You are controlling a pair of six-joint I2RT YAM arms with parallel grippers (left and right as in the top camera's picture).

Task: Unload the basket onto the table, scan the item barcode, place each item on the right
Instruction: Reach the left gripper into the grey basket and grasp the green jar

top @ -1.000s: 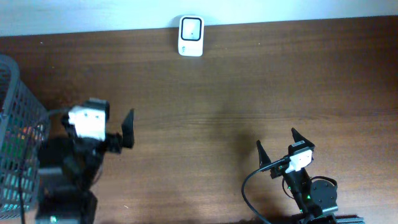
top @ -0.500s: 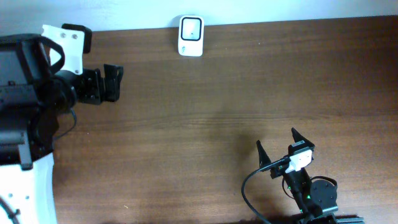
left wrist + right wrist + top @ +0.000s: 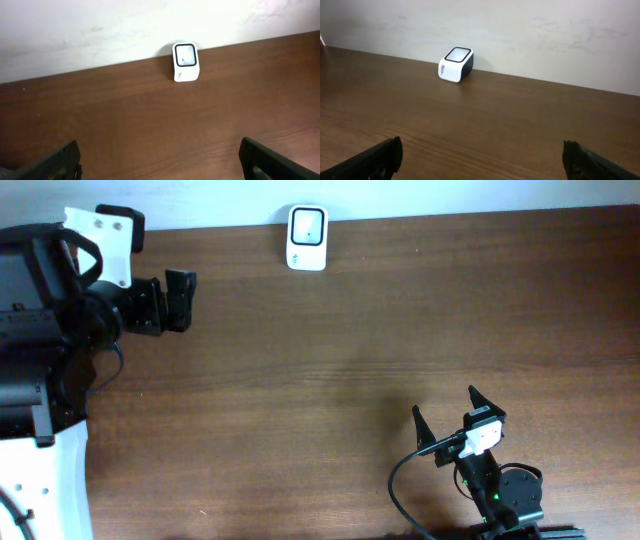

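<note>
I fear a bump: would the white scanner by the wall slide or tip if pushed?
Probably slide: the white scanner looks squat with a broad base on the smooth table. Its hard-looking shell likely stays rigid. The wall close behind may block it.

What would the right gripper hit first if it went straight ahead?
Probably the wall: the right gripper points across the table, passing right of the white barcode scanner. Depth is hard to judge.

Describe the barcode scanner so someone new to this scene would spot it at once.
Follow the brown wooden table to its far edge, where it meets the pale wall. The scanner sits there alone: a small white box with a dark-rimmed square window.
</note>
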